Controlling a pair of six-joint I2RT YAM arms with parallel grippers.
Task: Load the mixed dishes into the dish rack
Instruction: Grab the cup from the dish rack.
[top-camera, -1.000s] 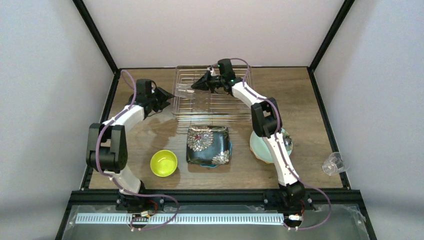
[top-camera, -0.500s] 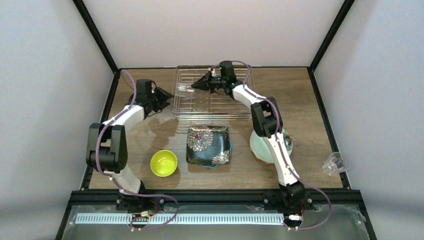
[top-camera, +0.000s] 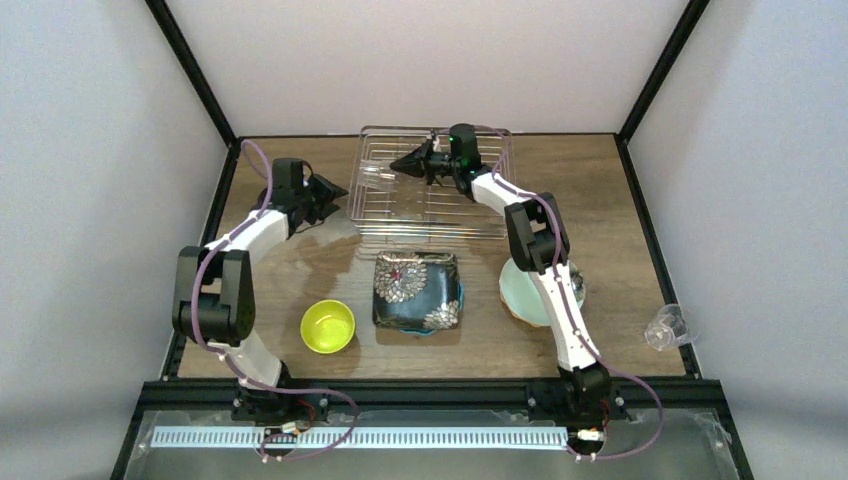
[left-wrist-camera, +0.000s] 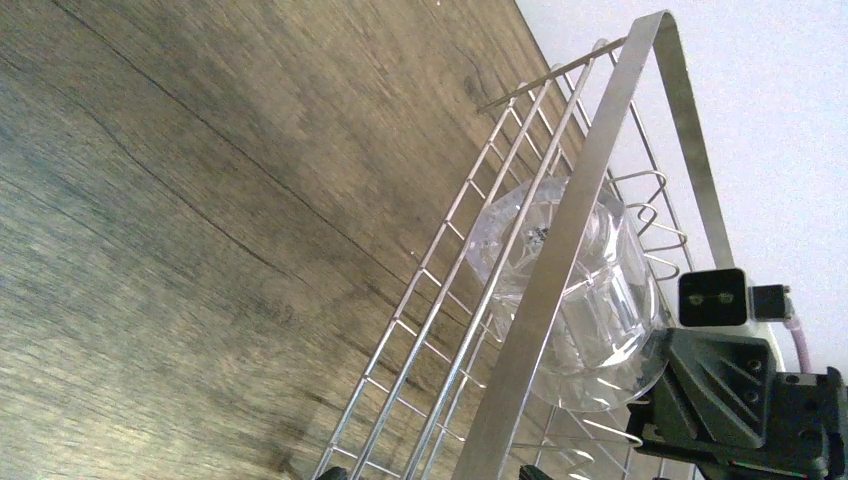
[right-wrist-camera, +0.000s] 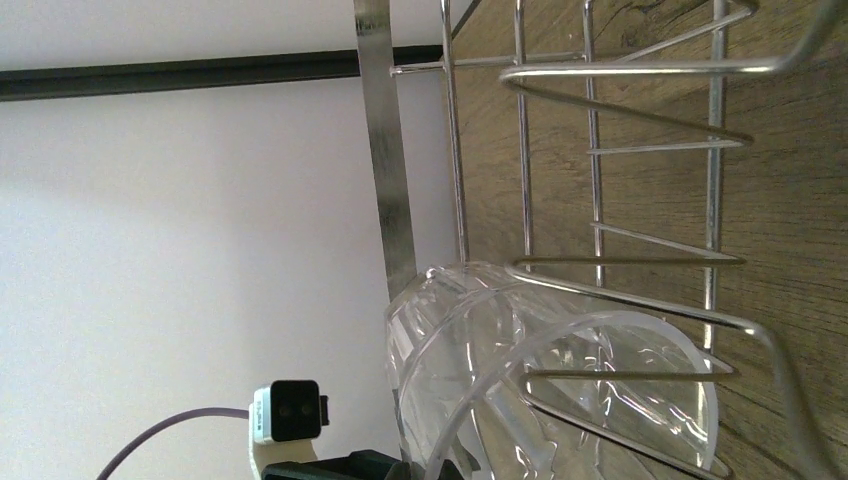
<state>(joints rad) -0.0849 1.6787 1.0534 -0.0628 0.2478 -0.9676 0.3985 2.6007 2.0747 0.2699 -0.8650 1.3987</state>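
The silvery wire dish rack stands at the back middle of the table. My right gripper is shut on the rim of a clear glass, held on its side over the rack's left part. In the right wrist view the glass lies among the prongs, my fingertips pinching its wall. My left gripper is open at the rack's left rim, with the glass behind it. The black square floral plate, yellow-green bowl and mint plate lie in front. Teal and orange plates peek out from under the black and mint ones.
A second clear glass sits at the far right, against the table's right frame. The right arm passes over the mint plate. Black frame posts rise at the back corners.
The rack and my right gripper with the glass have shifted a little to the right. The left arm has stayed put.
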